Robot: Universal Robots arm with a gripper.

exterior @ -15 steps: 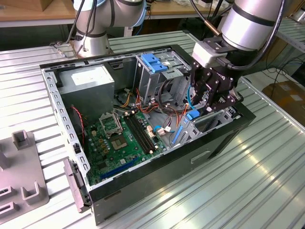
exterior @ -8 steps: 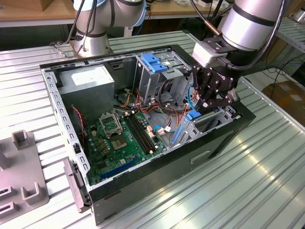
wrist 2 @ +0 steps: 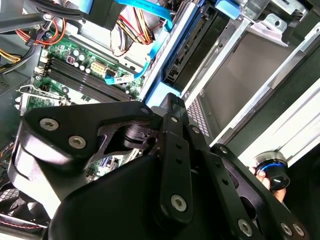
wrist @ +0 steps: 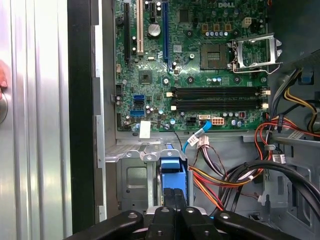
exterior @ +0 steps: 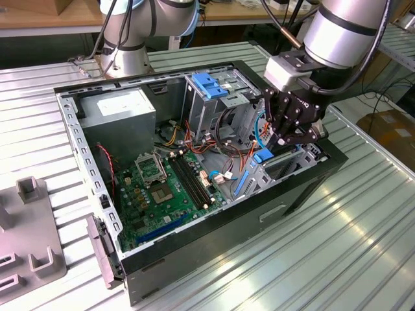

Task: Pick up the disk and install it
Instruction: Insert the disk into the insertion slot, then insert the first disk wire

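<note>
My black gripper (wrist: pixel 175 194), fingers clenched together, touches the bright blue plastic rail of the disk (wrist: pixel 172 172), seated edge-up in the grey metal drive bay (wrist: pixel 132 175), right of centre in the exterior view.

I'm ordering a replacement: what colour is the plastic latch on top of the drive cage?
Blue; the latch shows best in the exterior view.

gripper (exterior: pixel 288 141): matte black, linked flat bars, slim fingers | screws (wrist 2: pixel 49 124): silver, round heads at its pivots | block (exterior: pixel 284 70) just behind gripper: light grey, boxy | arm (exterior: pixel 347 26): silver-grey round tube, dark band | cable (exterior: pixel 381 40): black, looping alongside arm above gripper
</note>
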